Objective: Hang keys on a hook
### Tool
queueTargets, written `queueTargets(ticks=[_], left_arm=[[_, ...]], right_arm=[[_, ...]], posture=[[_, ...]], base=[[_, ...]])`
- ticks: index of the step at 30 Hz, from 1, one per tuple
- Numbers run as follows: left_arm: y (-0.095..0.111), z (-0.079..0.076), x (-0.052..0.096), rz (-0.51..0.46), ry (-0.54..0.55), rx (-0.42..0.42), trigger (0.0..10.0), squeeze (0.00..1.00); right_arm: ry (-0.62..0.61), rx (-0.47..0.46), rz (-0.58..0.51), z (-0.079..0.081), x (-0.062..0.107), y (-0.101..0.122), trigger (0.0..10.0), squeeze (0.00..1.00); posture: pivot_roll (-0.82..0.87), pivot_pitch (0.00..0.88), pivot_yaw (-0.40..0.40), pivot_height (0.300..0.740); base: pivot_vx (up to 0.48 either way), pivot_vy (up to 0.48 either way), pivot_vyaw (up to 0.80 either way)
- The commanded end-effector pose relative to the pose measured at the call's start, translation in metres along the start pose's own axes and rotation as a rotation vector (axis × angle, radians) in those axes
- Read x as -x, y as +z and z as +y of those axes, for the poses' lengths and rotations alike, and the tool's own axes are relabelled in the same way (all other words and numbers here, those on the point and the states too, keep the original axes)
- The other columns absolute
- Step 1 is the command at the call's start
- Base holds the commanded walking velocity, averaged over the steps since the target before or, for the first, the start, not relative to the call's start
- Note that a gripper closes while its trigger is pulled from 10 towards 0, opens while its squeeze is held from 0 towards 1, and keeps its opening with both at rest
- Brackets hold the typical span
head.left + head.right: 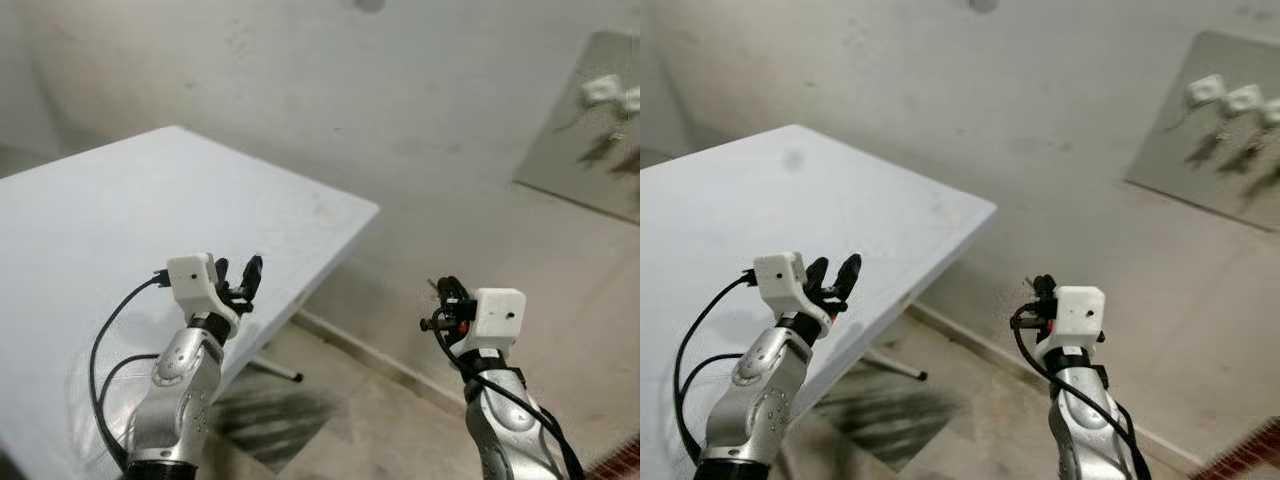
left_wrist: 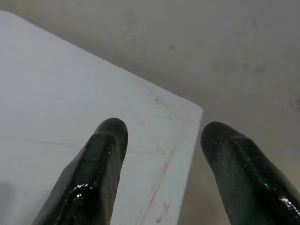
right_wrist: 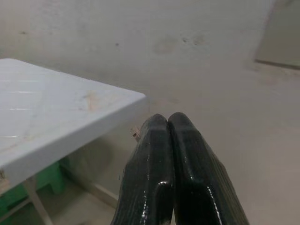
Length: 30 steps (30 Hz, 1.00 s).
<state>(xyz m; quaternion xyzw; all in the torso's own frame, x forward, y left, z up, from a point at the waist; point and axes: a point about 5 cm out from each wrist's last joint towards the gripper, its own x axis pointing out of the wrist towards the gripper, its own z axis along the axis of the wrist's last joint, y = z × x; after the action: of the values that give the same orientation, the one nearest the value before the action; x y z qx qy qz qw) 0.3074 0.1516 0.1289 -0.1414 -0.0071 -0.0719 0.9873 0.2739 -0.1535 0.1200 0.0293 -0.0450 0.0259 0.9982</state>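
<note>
I count one white tabletop (image 1: 150, 210) in front of me. On the wall to my right hangs one grey board (image 1: 1210, 130), and on it I make out three white hooks (image 1: 1240, 98), blurred. I have two tools: my left tool (image 1: 240, 280) and my right tool (image 1: 445, 300), each with two black fingers (image 2: 98, 173).

white table (image 1: 150, 200) | near grey wall (image 1: 400, 90) | tiled floor (image 1: 330, 400)
</note>
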Motion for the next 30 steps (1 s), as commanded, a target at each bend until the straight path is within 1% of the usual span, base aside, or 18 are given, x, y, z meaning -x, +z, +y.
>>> queueTargets(ticks=[1,7,18,24,27,30], left_arm=[[0.003,-0.006,-0.002,-0.008,-0.02,-0.002,10.0,0.0],[0.003,-0.009,-0.006,-0.003,-0.024,-0.005,10.0,0.0],[0.001,-0.012,-0.005,0.007,-0.052,-0.03,10.0,0.0],[0.002,-0.016,-0.006,0.008,-0.069,-0.033,10.0,0.0],[0.002,-0.017,-0.007,0.013,-0.077,-0.036,10.0,0.0],[0.002,-0.017,-0.008,0.014,-0.079,-0.036,10.0,0.0]], right_arm=[[-0.024,0.017,-0.02,-0.007,-0.002,0.005,10.0,0.0],[-0.036,0.023,-0.027,-0.01,-0.004,0.007,10.0,0.0],[-0.052,0.025,-0.03,-0.013,-0.002,0.008,10.0,0.0],[-0.065,0.027,-0.031,-0.014,-0.001,0.008,10.0,0.0],[-0.082,0.011,-0.05,-0.015,0.0,0.009,10.0,0.0],[-0.084,0.009,-0.06,-0.015,0.0,0.01,10.0,0.0]], posture=[[-0.03,0.0,-0.043,0.74],[-0.03,0.0,-0.04,0.74],[-0.04,0.0,-0.026,0.74],[-0.05,0.0,-0.01,0.74],[-0.06,0.0,0.004,0.74],[-0.07,0.0,0.01,0.74]], base=[[0.0,0.0,-0.79],[0.0,0.0,-0.79],[0.0,0.0,-0.79],[0.0,0.0,-0.77],[0.0,0.0,-0.77],[0.0,0.0,0.0]])
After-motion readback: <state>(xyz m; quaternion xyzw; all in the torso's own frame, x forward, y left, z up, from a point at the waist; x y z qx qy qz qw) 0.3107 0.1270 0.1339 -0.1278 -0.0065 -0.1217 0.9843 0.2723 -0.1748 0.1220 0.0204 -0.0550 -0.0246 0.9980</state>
